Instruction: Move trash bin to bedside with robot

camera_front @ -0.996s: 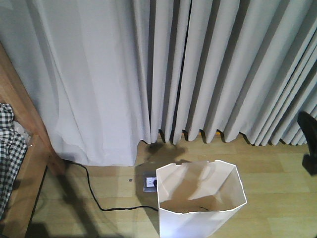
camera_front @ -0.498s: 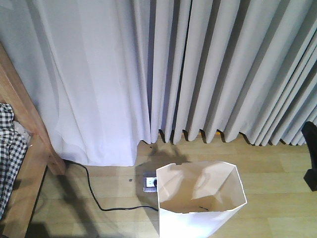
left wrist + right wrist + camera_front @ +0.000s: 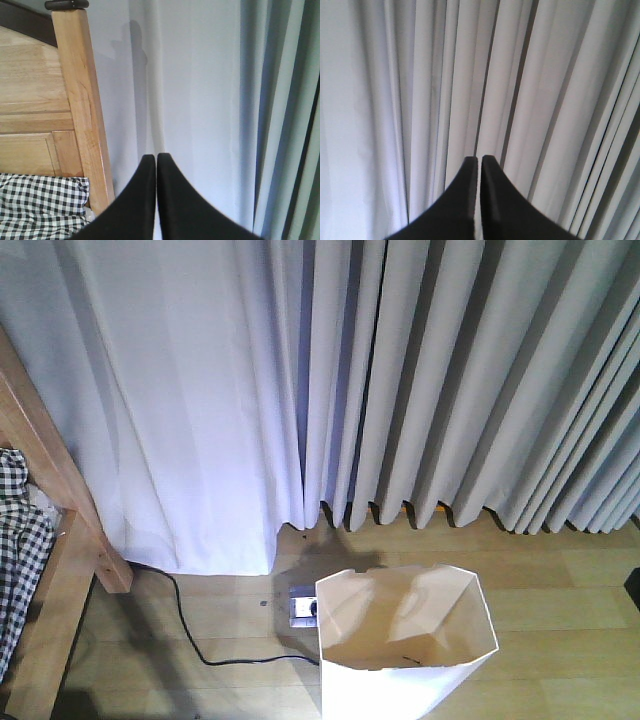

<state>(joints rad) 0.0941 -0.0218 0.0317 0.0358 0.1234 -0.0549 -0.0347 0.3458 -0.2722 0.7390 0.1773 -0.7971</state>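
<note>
The white trash bin (image 3: 405,640) stands upright on the wooden floor at the bottom middle of the front view, its cream inside showing. The bed's light-brown wooden frame (image 3: 55,530) with checked bedding (image 3: 18,550) is at the left edge. In the left wrist view my left gripper (image 3: 156,159) is shut and empty, pointing at the curtain beside the bedpost (image 3: 82,110) and checked bedding (image 3: 40,205). In the right wrist view my right gripper (image 3: 480,161) is shut and empty, facing the curtain. Only a dark sliver of the right arm (image 3: 634,588) shows at the front view's right edge.
Grey-white curtains (image 3: 380,380) hang to the floor across the back. A floor socket (image 3: 303,608) with a black cable (image 3: 190,635) lies just left of the bin, between it and the bed.
The dark right arm at the front view's right edge has drawn out of the frame to the right. The bin has not moved.
</note>
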